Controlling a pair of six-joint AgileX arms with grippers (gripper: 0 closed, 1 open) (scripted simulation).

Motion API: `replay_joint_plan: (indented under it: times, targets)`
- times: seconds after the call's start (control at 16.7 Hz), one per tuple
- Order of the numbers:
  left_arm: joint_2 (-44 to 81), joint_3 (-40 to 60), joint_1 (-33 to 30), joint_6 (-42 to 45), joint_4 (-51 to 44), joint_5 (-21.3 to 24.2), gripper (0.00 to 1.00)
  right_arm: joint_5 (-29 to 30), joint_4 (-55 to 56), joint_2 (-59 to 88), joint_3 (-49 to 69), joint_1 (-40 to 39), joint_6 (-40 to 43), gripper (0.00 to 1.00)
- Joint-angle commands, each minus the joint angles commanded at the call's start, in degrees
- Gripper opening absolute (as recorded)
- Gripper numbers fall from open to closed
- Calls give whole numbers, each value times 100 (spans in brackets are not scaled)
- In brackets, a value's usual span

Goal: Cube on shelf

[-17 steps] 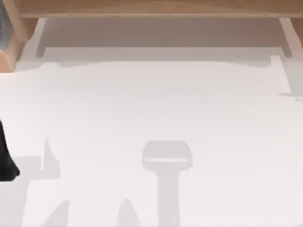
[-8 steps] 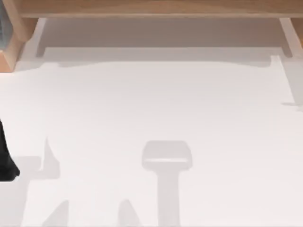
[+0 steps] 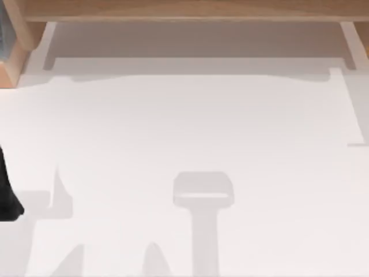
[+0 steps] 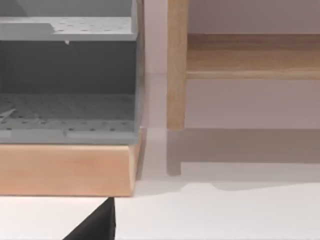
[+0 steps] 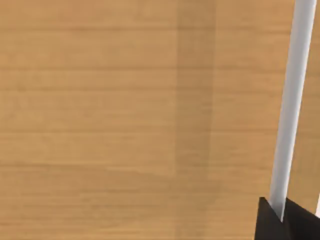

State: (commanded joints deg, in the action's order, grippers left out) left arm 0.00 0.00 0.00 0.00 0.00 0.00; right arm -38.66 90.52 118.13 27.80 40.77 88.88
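- The right claw (image 5: 286, 220) appears in the right wrist view as a black part at the frame's edge, with a pale strip (image 5: 292, 100) rising from it. Whether it is spread or pressed together, I cannot tell.
- Just behind that claw lies a light-brown wooden surface (image 5: 100, 125) with grain lines running across it and a soft darker band of shadow over it. I cannot tell for certain whether this is the shelf's board.
- The left claw (image 4: 97, 226) is a black wedge low in the left wrist view, over the white worktop (image 4: 225, 215). Its state cannot be told either.
- The left arm (image 3: 7, 193) is a dark shape at the left edge of the top view, about halfway down the worktop.
- Ahead of the left claw stands a grey perforated rack (image 4: 65, 107) on a wooden base (image 4: 65, 170).
- Just beside the rack, with a narrow gap between, is the shelf's upright support (image 4: 177, 65).
- The shelf (image 3: 184, 8) runs along the far edge of the worktop in the top view, spanning nearly its full width. Its board is raised on pale uprights near the left and right ends and casts a shadow beneath.
- Grey shadows (image 3: 203, 193) lie across the near part of the worktop.
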Motion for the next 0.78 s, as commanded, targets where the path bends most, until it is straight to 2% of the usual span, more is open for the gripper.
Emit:
replay_joint_plan:
  times: [0.06, 0.78]
  targets:
    - [0, 0, 0, 0, 0, 0, 100, 0, 0, 0, 0, 0, 0, 0]
    - [0, 0, 0, 0, 0, 0, 100, 0, 0, 0, 0, 0, 0, 90]
